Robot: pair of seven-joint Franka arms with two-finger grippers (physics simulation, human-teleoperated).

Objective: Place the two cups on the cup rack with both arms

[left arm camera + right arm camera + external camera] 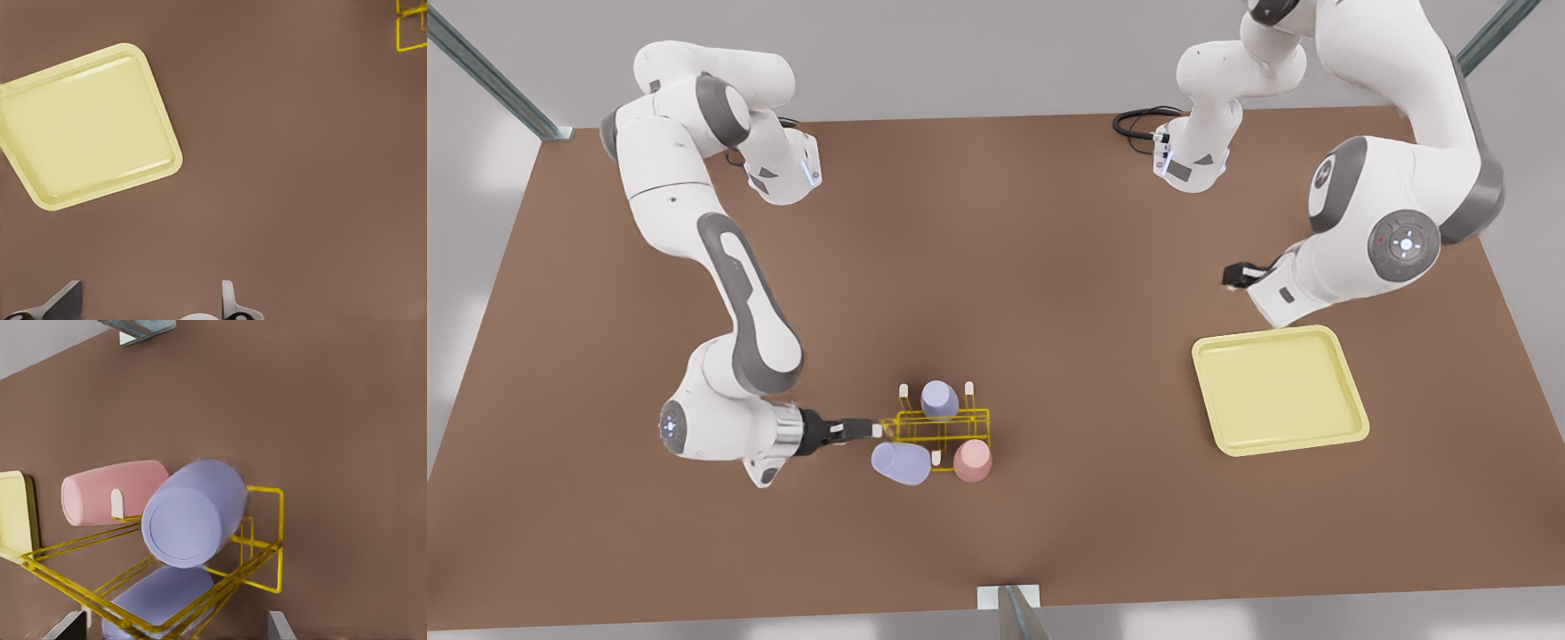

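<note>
The right pincer (880, 430), fingers spread, is found level at the cup rack (944, 425) end beside the near lavender cup (902, 463); the left pincer (1234, 276), spread, waits by the tray (1279, 388)

The cup rack (943, 428) stands on the table (1049, 267), toward the near edge and a little to the front view's left of centre. One cup (939, 399) sits on the rack's far side, a second cup (902, 463) lies against its near left corner, and a third cup (972, 460) sits at its near right corner. The right gripper (879, 430) is just left of the rack, seemingly touching its frame. The tray (1279, 388) lies flat well apart to the right, with the left gripper (1232, 276) beyond its far left corner.
</note>
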